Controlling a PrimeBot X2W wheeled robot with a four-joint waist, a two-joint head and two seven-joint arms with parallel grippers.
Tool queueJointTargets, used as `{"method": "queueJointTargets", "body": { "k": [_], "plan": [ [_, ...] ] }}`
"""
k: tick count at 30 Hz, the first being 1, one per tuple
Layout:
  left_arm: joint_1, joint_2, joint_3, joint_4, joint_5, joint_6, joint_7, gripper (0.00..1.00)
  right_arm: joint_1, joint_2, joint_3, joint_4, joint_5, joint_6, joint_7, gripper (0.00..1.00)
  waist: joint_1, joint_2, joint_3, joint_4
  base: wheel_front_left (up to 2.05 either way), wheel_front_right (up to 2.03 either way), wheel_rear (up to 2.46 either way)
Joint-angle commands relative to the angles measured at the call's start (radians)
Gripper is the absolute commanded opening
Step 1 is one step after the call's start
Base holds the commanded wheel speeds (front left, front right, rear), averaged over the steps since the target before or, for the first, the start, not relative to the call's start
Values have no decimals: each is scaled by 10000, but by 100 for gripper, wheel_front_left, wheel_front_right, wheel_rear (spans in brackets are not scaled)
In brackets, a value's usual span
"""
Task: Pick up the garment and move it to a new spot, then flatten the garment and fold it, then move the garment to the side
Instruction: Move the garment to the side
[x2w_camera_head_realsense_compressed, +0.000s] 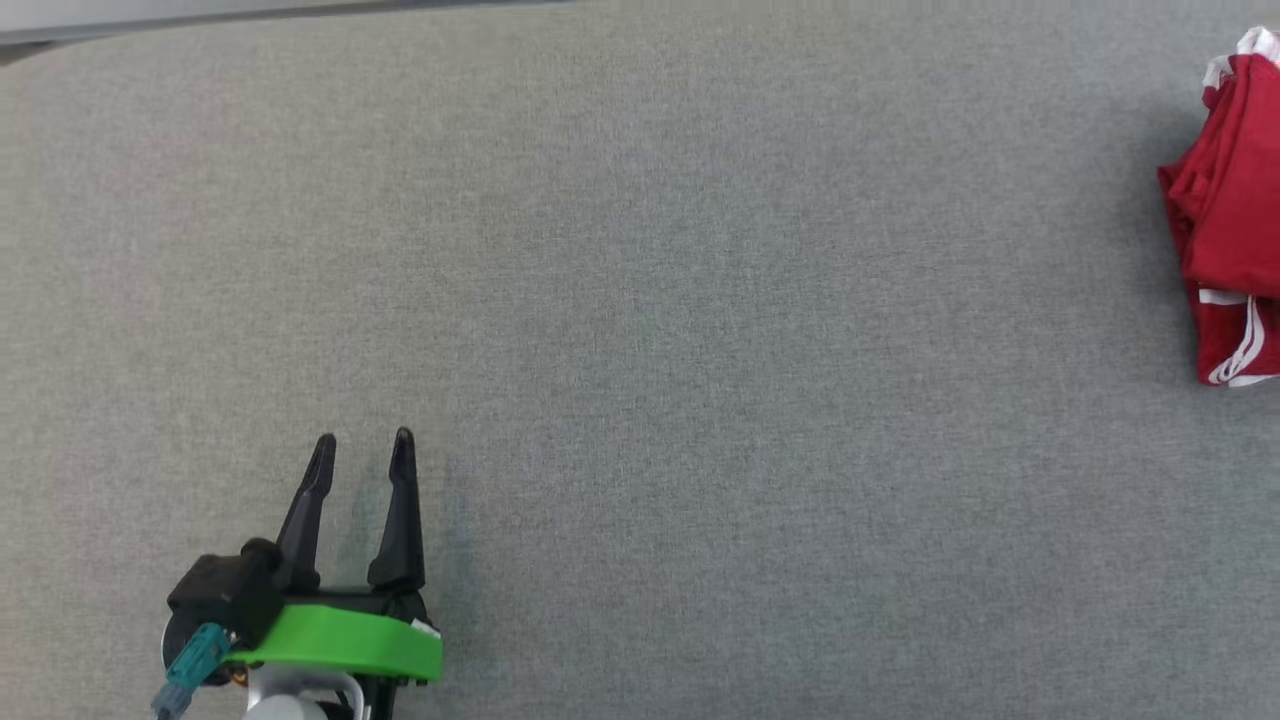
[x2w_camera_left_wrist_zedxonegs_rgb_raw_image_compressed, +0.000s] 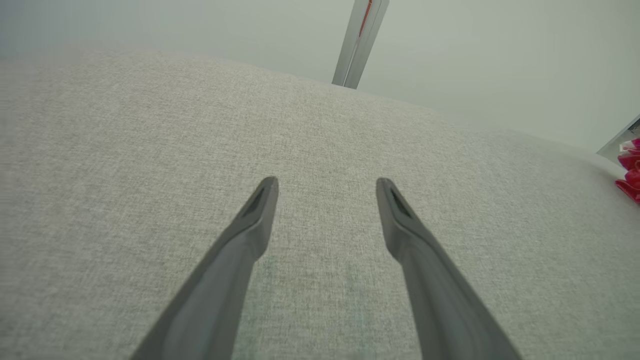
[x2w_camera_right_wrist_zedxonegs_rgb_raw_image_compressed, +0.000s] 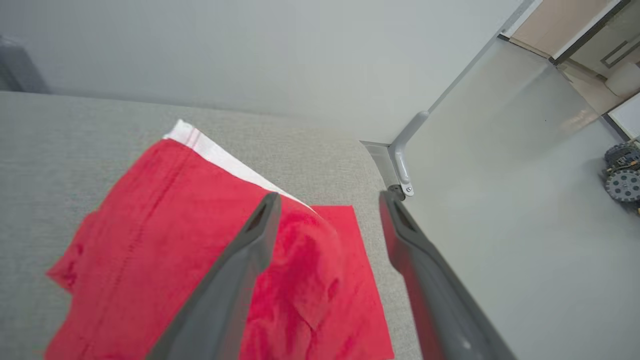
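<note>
Fabric of a grey weave covered the bench, and the red garment lay on it at the far right edge of the head view, folded into a compact bundle with white trim showing at its top and white stripes along its lower part. It was cut off by that view's right border.

The left tool sat at the lower left of the head view, well apart from the garment, its two dark fingers spread and nothing between them. A green band wrapped its base. In the left wrist view the same fingers pointed out over bare grey cloth, with a sliver of the red garment at the far right edge.

The right tool hung over the garment near the bench's corner, jaws wide apart and gripping nothing. In the right wrist view its left finger crossed in front of the red cloth, and its right finger stood over the bench's edge and the pale floor beyond. The cloth there lay flat in layers, with a rumpled hump between the fingers and a white strip along its far side. A wheeled object stood on the floor at the right.
</note>
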Motion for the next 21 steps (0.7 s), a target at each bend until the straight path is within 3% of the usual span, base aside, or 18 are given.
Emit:
{"method": "queueJointTargets", "body": {
  "k": [1,10,16,21],
  "plan": [
    [269,40,131,17,-9,-26,-2,100,358,356,-55,-278,156,-3,-465,100,-1,0,-745,-158,0,0,0],
    [1374,37,825,219,78,307,-2,100,3384,2246,356,-2431,274,-3,-3037,100,-1,0,-2587,48,0,0,0],
    [1820,39,1069,424,400,486,-4,100,5287,3442,817,-2886,-62,-5,-4989,100,-1,0,-3309,219,0,0,0],
    [1865,39,1329,643,849,512,-2,100,6257,4343,1135,-2952,-612,-3,-5600,100,-1,0,-3474,229,0,0,0]
  ]
}}
